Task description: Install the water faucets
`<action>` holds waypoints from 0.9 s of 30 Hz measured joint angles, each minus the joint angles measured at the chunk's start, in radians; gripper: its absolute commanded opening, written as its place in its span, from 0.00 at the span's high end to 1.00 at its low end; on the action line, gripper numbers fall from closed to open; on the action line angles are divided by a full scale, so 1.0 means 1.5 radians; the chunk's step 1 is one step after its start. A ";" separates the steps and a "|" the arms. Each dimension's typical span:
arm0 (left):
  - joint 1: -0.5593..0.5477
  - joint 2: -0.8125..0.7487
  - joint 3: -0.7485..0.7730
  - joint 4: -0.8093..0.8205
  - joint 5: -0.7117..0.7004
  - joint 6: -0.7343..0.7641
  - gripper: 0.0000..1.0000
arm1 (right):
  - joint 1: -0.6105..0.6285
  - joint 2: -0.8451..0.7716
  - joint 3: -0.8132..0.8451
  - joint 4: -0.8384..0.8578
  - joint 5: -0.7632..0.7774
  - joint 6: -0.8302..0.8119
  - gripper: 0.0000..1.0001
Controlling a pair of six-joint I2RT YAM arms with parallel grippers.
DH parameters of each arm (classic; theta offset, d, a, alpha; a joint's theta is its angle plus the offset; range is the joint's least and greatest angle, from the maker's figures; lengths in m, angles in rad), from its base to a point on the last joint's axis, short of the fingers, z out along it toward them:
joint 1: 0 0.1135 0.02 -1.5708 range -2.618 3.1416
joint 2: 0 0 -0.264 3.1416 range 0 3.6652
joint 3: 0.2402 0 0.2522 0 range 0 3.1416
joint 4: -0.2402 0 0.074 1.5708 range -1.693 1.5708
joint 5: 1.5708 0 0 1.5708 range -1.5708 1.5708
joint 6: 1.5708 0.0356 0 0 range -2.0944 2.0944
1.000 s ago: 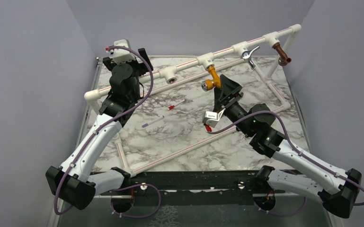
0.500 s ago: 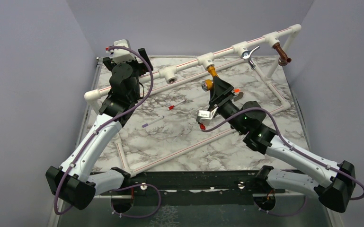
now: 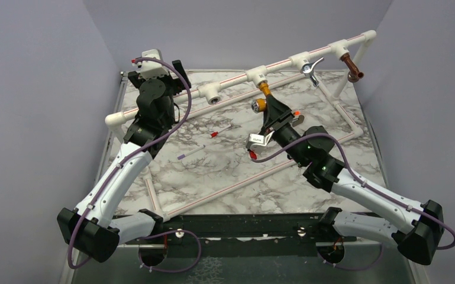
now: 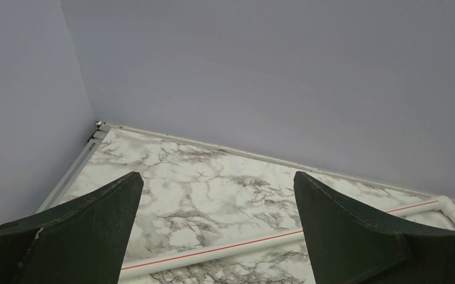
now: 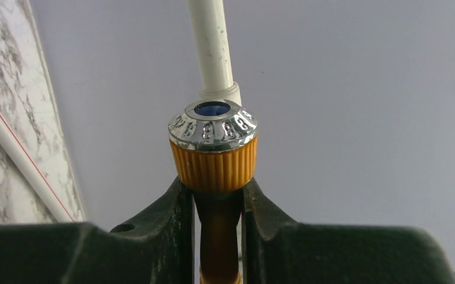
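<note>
Since a second ago the right gripper (image 5: pixel 218 192) has swung in and clamped on the mustard-yellow faucet (image 5: pixel 213 158), just below its silvery knob; this faucet hangs from a tee fitting (image 3: pixel 257 75) on the raised white pipe (image 3: pixel 284 63). Chrome lever-handled faucet (image 3: pixel 312 67) and copper-brown faucet (image 3: pixel 352 65) sit farther right. An orange tip (image 3: pixel 296 112) beside the right wrist is possibly the black faucet, mostly hidden. Left gripper (image 4: pixel 218 177): jaws wide apart, holding nothing.
</note>
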 measured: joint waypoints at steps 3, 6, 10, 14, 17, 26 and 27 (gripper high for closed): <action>0.000 0.000 0.000 0.000 0.000 0.000 0.01 | 0.000 0.000 -0.001 0.012 -0.001 0.045 0.99; 0.000 0.000 0.000 0.000 0.000 0.000 0.01 | -0.001 0.000 -0.008 0.038 -0.001 0.105 0.99; 0.000 0.000 0.000 -0.001 0.000 0.000 0.01 | -0.003 0.000 -0.026 0.095 0.000 0.212 0.99; 0.000 0.000 0.000 -0.001 0.000 0.000 0.01 | -0.005 0.001 -0.034 0.142 0.010 0.349 0.99; 0.000 0.000 0.000 -0.001 0.000 0.000 0.01 | -0.005 0.004 -0.035 0.170 0.032 0.454 0.99; 0.000 0.000 0.000 -0.001 0.001 0.000 0.01 | -0.005 0.004 -0.035 0.215 0.120 0.797 0.99; 0.000 0.000 0.000 -0.001 0.001 0.000 0.01 | -0.005 0.004 -0.035 0.218 0.132 0.835 0.99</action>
